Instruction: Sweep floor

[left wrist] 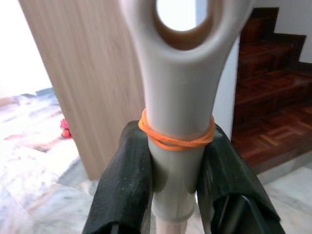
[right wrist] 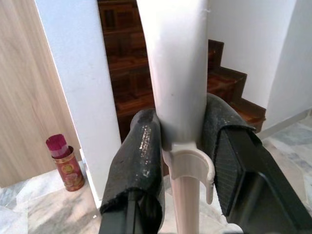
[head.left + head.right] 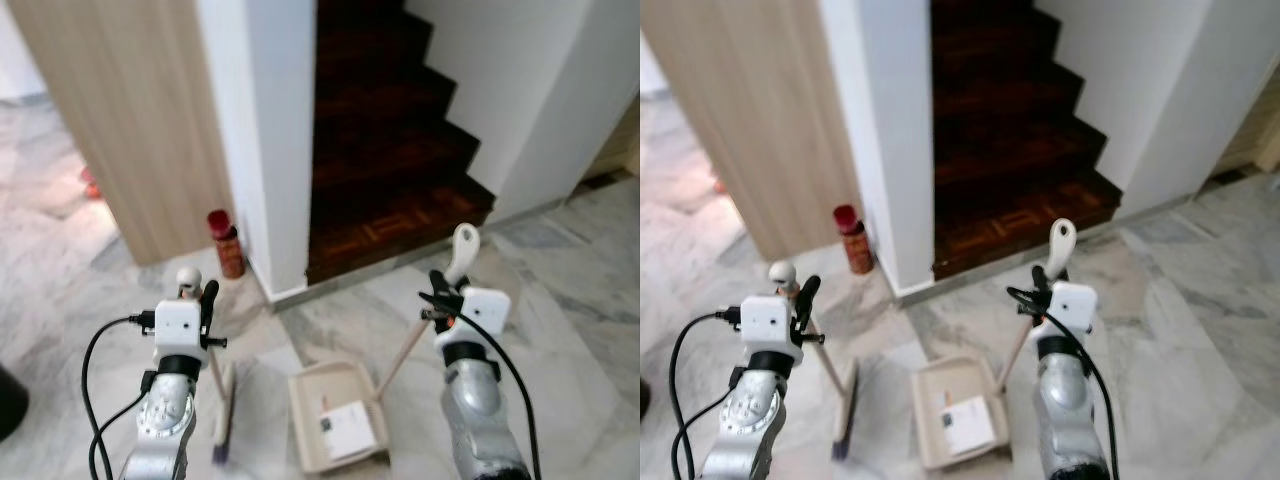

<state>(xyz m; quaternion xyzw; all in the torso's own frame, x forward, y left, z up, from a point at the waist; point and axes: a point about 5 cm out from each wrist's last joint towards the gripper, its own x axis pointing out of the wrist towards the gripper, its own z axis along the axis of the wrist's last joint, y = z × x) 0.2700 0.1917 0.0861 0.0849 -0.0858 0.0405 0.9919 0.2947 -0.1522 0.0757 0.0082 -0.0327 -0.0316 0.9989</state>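
My left gripper [image 3: 198, 298] is shut on the broom handle [image 1: 178, 97], a beige grip with an orange rubber band [image 1: 176, 138] around it. The broom head [image 3: 222, 415] rests on the marble floor below. Over on the other side, my right gripper [image 3: 447, 290] is shut on the white dustpan handle [image 2: 178, 78], whose top [image 3: 464, 243] sticks up past the fingers. The beige dustpan [image 3: 337, 415] sits on the floor between my arms, holding a piece of white paper [image 3: 350, 428].
A dark wooden staircase [image 3: 385, 150] rises straight ahead between white walls. A red can [image 3: 226, 243] stands at the foot of the wall corner beside a light wooden panel [image 3: 120, 110]. A dark object [image 3: 10, 400] sits at the far left.
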